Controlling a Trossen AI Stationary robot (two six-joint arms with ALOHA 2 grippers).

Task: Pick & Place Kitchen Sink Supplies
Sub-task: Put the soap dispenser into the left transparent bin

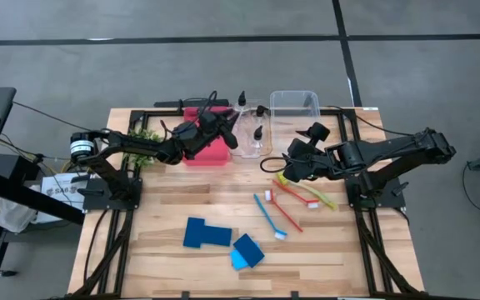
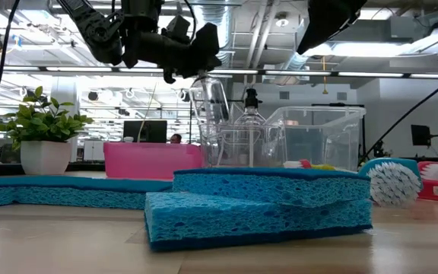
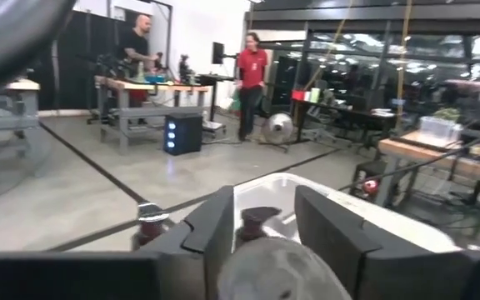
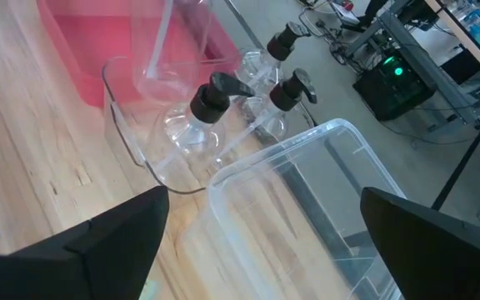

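At twelve o'clock on the table (image 1: 173,200): left gripper (image 1: 227,125), jaws part closed on a clear bottle (image 2: 210,106) held aloft by the top, hanging above the clear round bin (image 1: 251,142). Pink bin (image 1: 207,150) just at nine o'clock of it; clear square bin (image 1: 295,104) at three. Other pump bottles (image 4: 215,108) stand in the round bin.

Centre-right: right gripper (image 1: 294,165), fingers wide, empty. Brushes, yellow-green (image 1: 307,192), red (image 1: 288,208), blue (image 1: 270,218), lie at five o'clock of it, long axes running ten to four; right arm nearer. Sponges (image 1: 223,242) at six o'clock, table front.
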